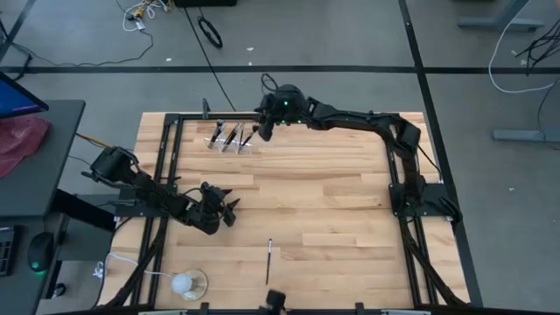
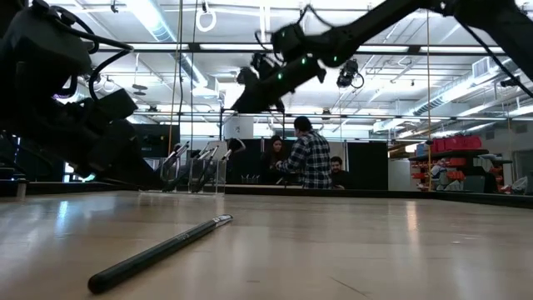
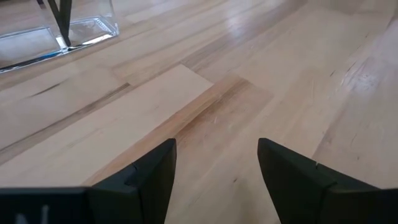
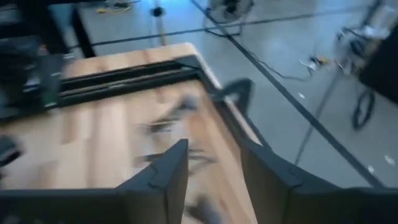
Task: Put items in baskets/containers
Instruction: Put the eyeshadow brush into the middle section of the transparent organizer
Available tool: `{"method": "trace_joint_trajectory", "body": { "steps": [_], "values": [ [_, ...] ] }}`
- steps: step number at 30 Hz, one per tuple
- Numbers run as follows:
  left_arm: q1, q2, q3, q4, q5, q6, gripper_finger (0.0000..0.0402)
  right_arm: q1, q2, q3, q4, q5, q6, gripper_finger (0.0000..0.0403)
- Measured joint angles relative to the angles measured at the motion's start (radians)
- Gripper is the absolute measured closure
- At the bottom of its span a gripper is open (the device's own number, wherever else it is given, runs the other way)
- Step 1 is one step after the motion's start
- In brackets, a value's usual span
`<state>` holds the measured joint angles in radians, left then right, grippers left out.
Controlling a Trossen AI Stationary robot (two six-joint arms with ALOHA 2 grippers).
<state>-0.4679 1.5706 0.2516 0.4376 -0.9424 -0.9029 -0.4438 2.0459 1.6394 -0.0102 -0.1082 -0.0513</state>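
A clear plastic holder stands near the table's far edge with several dark brushes leaning in it; it also shows in the low view and the left wrist view. One dark brush lies flat on the wood near the front edge, and is close in the low view. My right gripper is raised just right of the holder, open and empty. My left gripper is at mid-left over bare wood, open and empty.
A white ball on a clear round base with a cord sits at the front left corner. A black frame rail runs along the table's far and left sides. Bare wood lies between the holder and the loose brush. People stand in the room beyond.
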Motion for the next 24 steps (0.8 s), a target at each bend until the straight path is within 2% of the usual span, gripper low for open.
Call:
{"method": "trace_joint_trajectory", "body": {
  "steps": [4,7,13,17,20,24],
  "values": [
    [0.0,0.0,0.0,0.008,0.0,0.0,0.017,0.078,-0.078,0.0,-0.089,-0.003,-0.09,0.0265],
    [-0.005,0.0,0.0,0.018,0.001,0.014,0.017,0.159,-0.141,0.001,-0.205,0.042,-0.156,0.0279],
    [-0.022,0.0,0.052,0.091,0.056,0.237,0.017,0.35,-0.219,-0.029,-0.41,0.207,-0.2,0.0313],
    [-0.024,0.022,0.168,0.091,0.094,0.386,0.017,0.457,-0.274,-0.205,-0.397,0.356,-0.152,0.0338],
    [-0.025,0.072,0.27,0.092,0.16,0.471,0.017,0.53,-0.341,-0.377,-0.317,0.475,-0.062,0.0357],
    [-0.025,0.159,0.382,0.089,0.279,0.463,0.017,0.617,-0.443,-0.606,-0.195,0.628,0.082,0.0378]
  ]
}}
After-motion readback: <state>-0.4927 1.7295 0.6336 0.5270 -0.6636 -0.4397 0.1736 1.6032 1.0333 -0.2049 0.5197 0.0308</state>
